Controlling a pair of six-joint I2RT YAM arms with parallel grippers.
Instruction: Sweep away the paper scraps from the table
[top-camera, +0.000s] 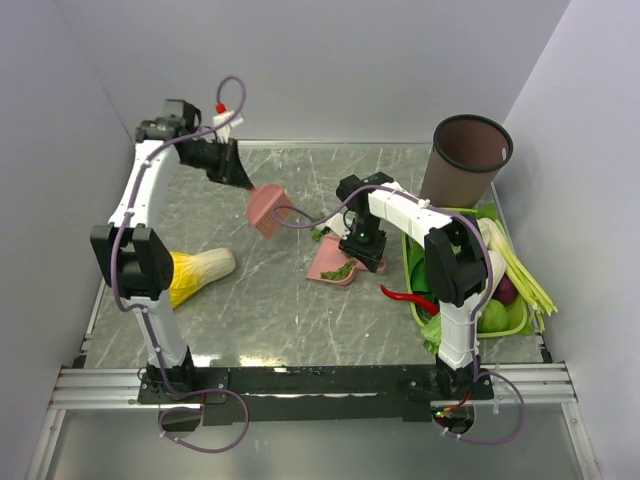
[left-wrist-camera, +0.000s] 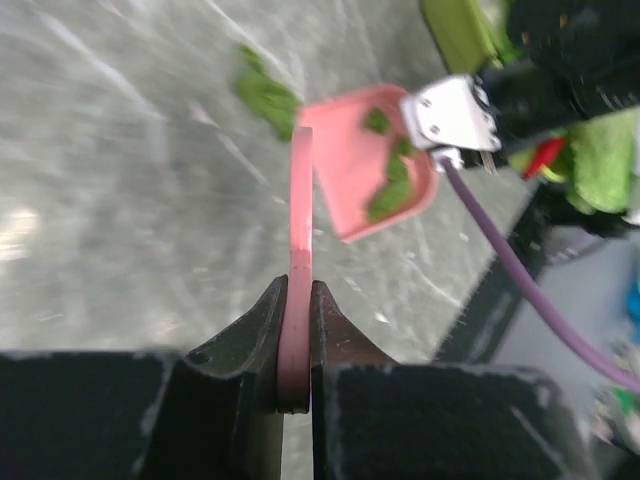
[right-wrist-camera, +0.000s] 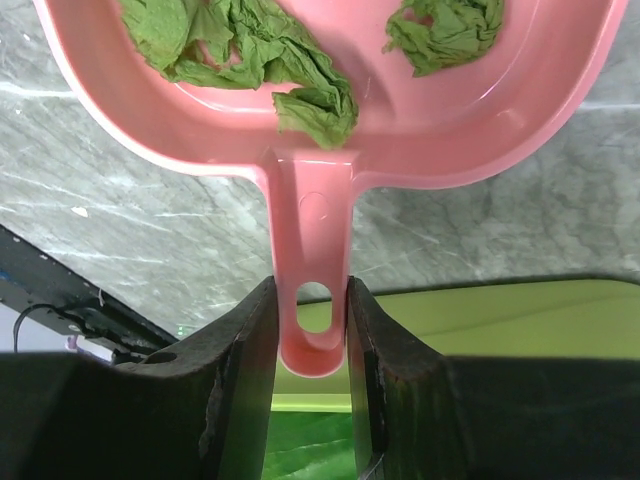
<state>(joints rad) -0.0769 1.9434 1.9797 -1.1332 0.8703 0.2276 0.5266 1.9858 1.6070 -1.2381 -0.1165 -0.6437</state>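
My right gripper (right-wrist-camera: 311, 285) is shut on the handle of the pink dustpan (right-wrist-camera: 330, 110), which holds several crumpled green paper scraps (right-wrist-camera: 250, 45). From above, the dustpan (top-camera: 330, 265) rests on the table (top-camera: 270, 310) under the right gripper (top-camera: 362, 250), with scraps (top-camera: 341, 270) inside. A few loose scraps (top-camera: 320, 234) lie just behind it, and one loose scrap (left-wrist-camera: 265, 92) shows in the left wrist view. My left gripper (left-wrist-camera: 297, 285) is shut on a thin pink sweeper (left-wrist-camera: 299, 200), seen edge-on. That sweeper (top-camera: 268, 210) hangs raised, left of the dustpan.
A yellow-and-white cabbage (top-camera: 200, 272) lies at the left. A brown bin (top-camera: 470, 150) stands at the back right. A green basket (top-camera: 517, 325) of vegetables sits along the right side, with a red chili (top-camera: 405, 297) beside it. A metal rail (top-camera: 320, 380) runs along the near edge.
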